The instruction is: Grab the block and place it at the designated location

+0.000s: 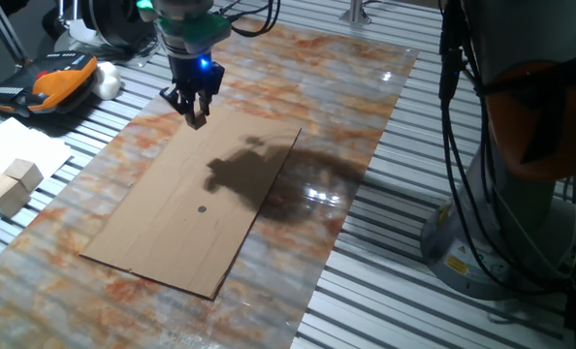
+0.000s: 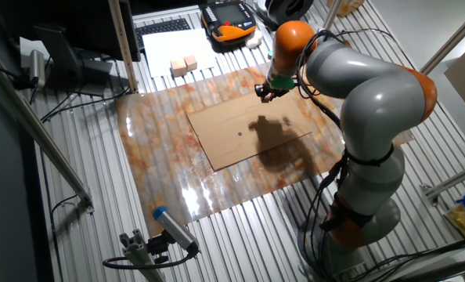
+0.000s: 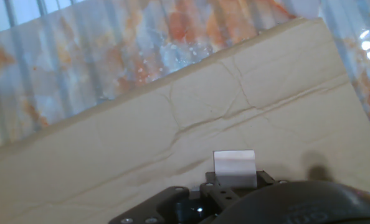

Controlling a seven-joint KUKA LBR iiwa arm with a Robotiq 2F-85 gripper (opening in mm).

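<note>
One claw (image 1: 196,118) is hovering over the cardboard sheet's (image 1: 162,228) far edge, fingers drawn narrow — they are pinching the block. Toward seven o'clock of it, well apart, the dot mark (image 1: 201,208) is sitting bare.

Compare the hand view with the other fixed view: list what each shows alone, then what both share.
Only the hand view shows the creases in the cardboard and a small pale block at the gripper's tip up close. Only the other fixed view shows the dark dot mark, the arm, two pale wooden blocks and the gripper from outside. Both show the cardboard sheet on the marbled mat.
</note>
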